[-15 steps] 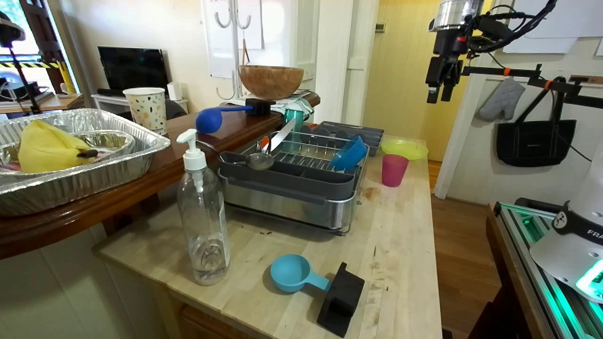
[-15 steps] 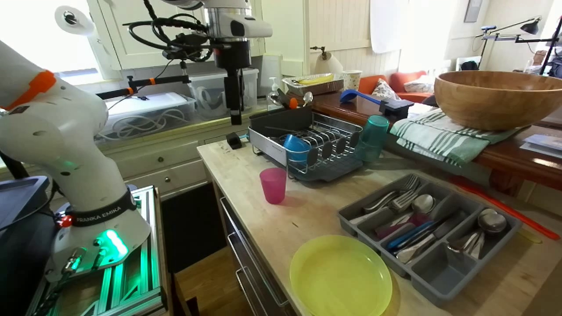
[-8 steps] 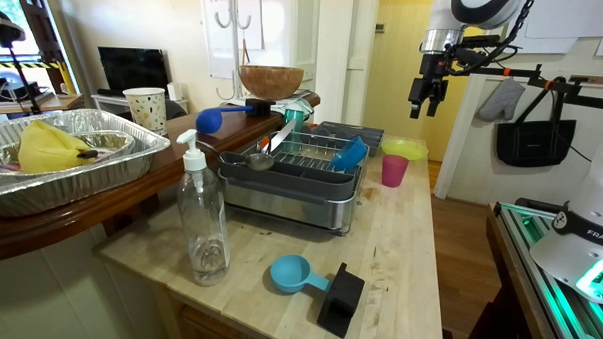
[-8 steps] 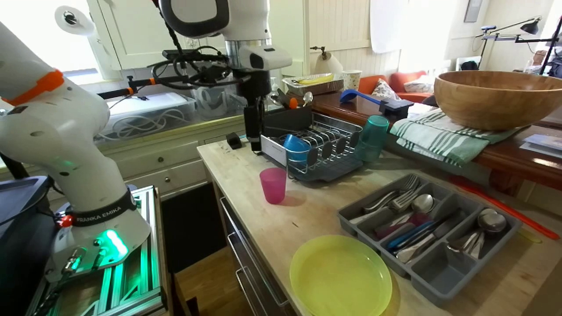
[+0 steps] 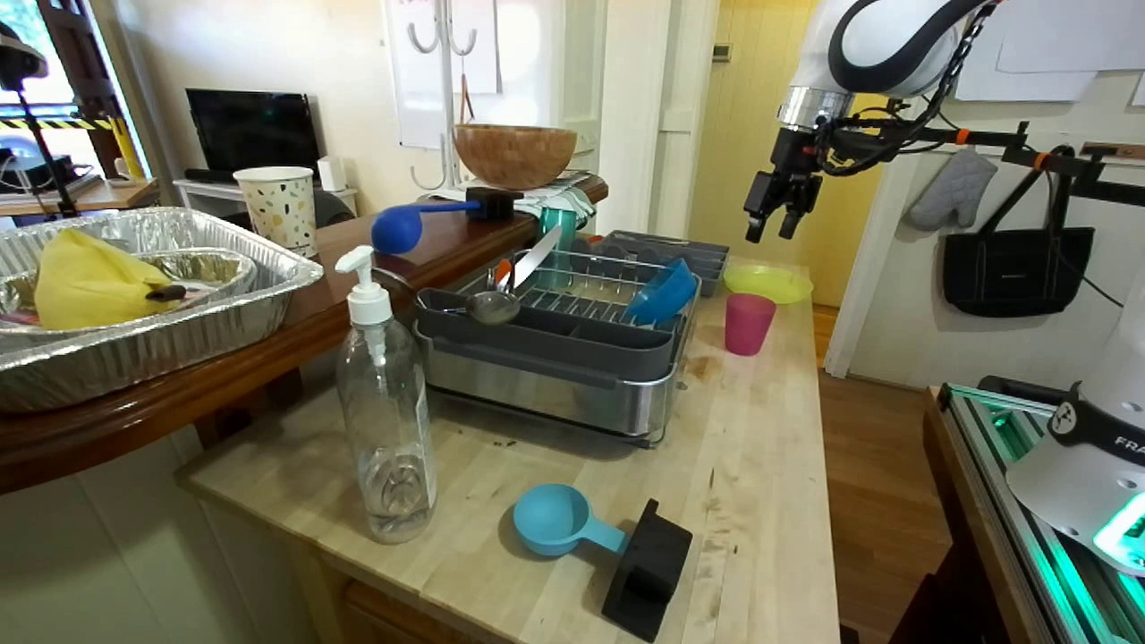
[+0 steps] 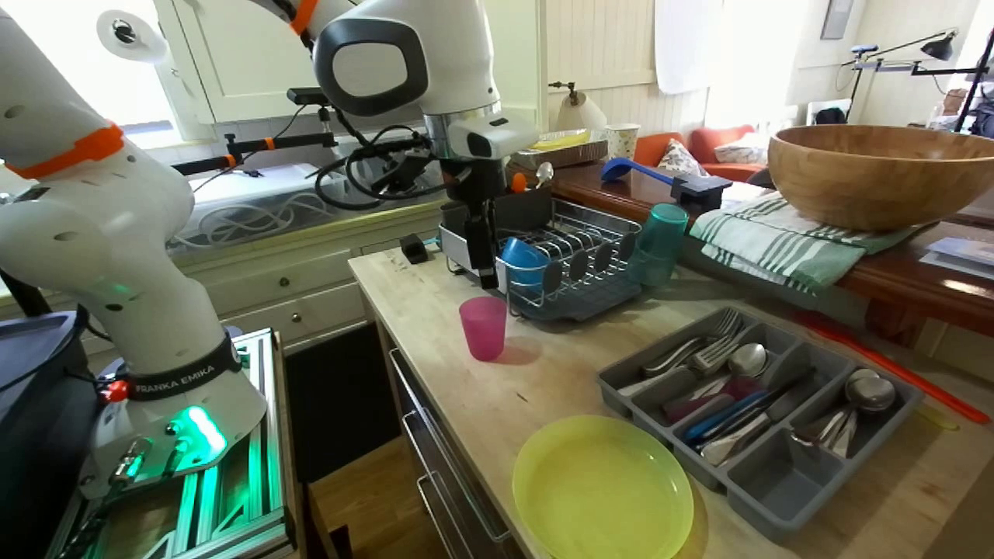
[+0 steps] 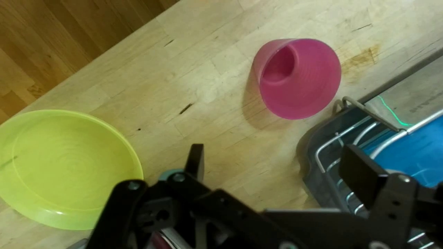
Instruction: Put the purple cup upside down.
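Purple cup is being shown mouth-up in the upper right of the wrist view, just being carried by the worktop, and the pincer is being held pretty wide across the bottom of that same view.

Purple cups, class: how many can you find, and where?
1. The purple cup stands mouth-up on the wooden counter, beside but apart from the dish rack. All three views show this same cup; others could be hidden from view.
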